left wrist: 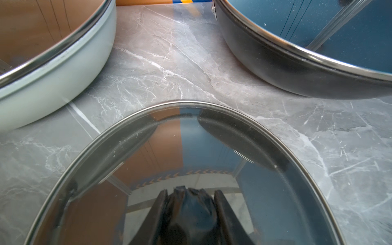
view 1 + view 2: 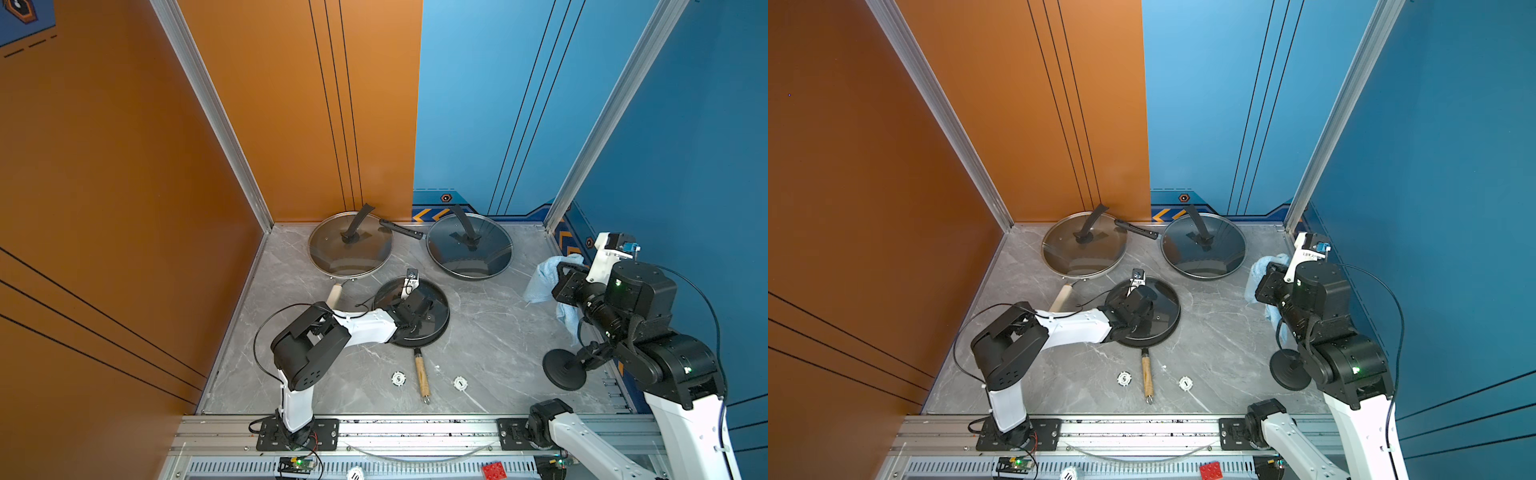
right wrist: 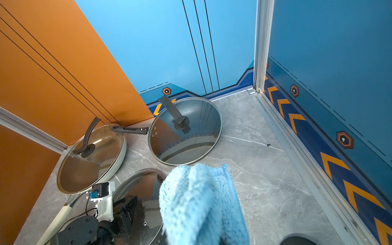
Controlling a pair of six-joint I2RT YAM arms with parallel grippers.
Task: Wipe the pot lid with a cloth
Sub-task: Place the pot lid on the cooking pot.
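Note:
The pot lid point(image 2: 436, 297) point(image 2: 1165, 301) is a steel-rimmed glass lid on a black frying pan point(image 2: 419, 343) mid-table. My left gripper point(image 2: 417, 311) point(image 2: 1140, 305) rests low over it. In the left wrist view its jaws point(image 1: 191, 194) stand shut on the lid's dark central handle, above the glass point(image 1: 191, 144). The cloth point(image 2: 542, 276) point(image 2: 1256, 274), light blue and fluffy, hangs bunched from my right gripper point(image 2: 559, 282) point(image 2: 1266, 282), raised above the table's right side, apart from the lid. In the right wrist view the cloth point(image 3: 197, 201) hides the fingers.
A pale pan with a glass lid point(image 2: 351, 245) stands at the back left and a dark wok with a glass lid point(image 2: 469, 245) at the back right. The frying pan's wooden handle point(image 2: 420, 376) points to the front edge, between two white discs point(image 2: 398, 378) point(image 2: 460, 382). A black round base point(image 2: 563, 370) stands under the right arm.

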